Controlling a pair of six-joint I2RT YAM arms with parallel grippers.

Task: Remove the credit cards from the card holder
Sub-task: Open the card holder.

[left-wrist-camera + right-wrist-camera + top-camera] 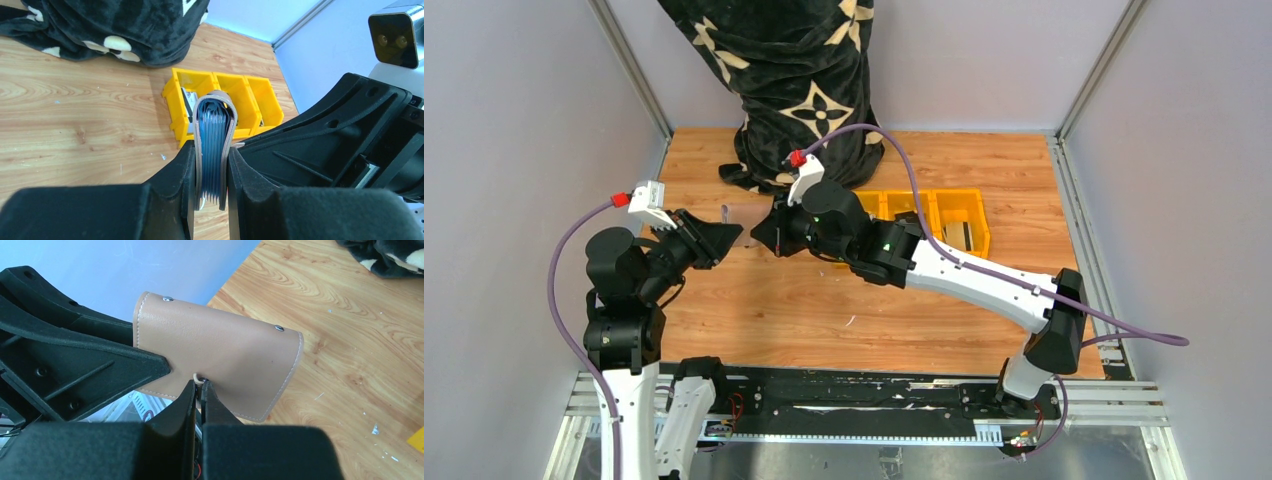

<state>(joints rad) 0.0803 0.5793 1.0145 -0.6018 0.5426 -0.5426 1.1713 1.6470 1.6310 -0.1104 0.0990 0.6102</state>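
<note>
Peeling the flap open should be done slowly and away from the left gripper, which is clamped across the card holder and keeps it upright. The credit cards are packed edge-on inside it. The small closing tab on its outer face is pinched between the closed tips of the right gripper.

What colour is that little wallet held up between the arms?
The wallet is light tan-brown, clearest in the right wrist view.
</note>
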